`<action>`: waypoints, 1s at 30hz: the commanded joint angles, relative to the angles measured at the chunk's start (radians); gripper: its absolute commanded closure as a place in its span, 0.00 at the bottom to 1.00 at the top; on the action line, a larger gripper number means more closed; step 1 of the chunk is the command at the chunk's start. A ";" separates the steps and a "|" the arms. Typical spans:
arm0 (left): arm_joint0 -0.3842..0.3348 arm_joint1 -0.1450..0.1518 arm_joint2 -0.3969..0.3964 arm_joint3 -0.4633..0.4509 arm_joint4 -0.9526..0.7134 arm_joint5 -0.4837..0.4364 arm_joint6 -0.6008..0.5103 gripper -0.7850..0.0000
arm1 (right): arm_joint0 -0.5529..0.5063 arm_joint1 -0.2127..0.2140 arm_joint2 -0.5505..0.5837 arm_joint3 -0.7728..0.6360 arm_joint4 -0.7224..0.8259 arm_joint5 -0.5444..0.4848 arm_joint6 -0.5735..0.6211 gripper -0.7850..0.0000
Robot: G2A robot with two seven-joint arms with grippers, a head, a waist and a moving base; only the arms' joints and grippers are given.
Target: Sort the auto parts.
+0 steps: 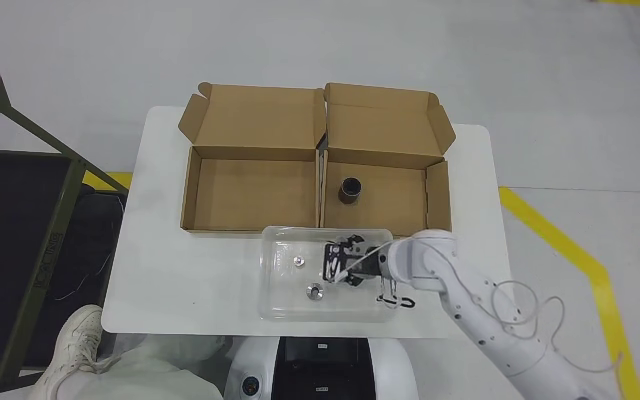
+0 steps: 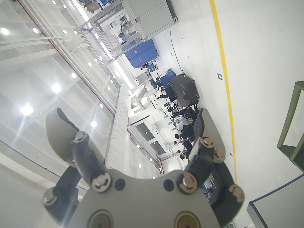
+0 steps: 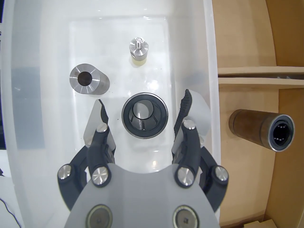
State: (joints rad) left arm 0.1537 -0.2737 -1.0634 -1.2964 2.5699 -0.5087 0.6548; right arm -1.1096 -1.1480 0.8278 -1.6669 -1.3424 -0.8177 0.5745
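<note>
Just ahead of the right gripper (image 3: 144,100) sit a steel cylinder (image 3: 89,79) and a small steel stud (image 3: 139,48) in the clear bin (image 3: 209,48), while a black bushing (image 3: 144,118) stands upright between its wide-open, empty jaws, so the grasp seems in hand: close, lift, carry to the cardboard box (image 3: 244,36) alongside.

So it's a plain white table (image 1: 160,250), rounded corners. Two open cardboard boxes sit side by side along the far half, the left box (image 1: 250,195) and the right box (image 1: 395,190), walls touching, lids flipped back. A clear plastic tray (image 1: 268,275) sits at the near edge, just beside both boxes, mostly in front of the right one.
</note>
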 commanded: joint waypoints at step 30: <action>0.000 0.000 0.000 0.000 0.000 0.000 0.000 0.00 | 0.040 -0.004 -0.019 0.087 0.065 -0.019 0.002 1.00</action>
State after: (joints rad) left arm 0.1537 -0.2737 -1.0634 -1.2964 2.5699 -0.5087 0.6548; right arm -1.0687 -1.1533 0.8062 -1.5775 -1.2838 -0.8367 0.5729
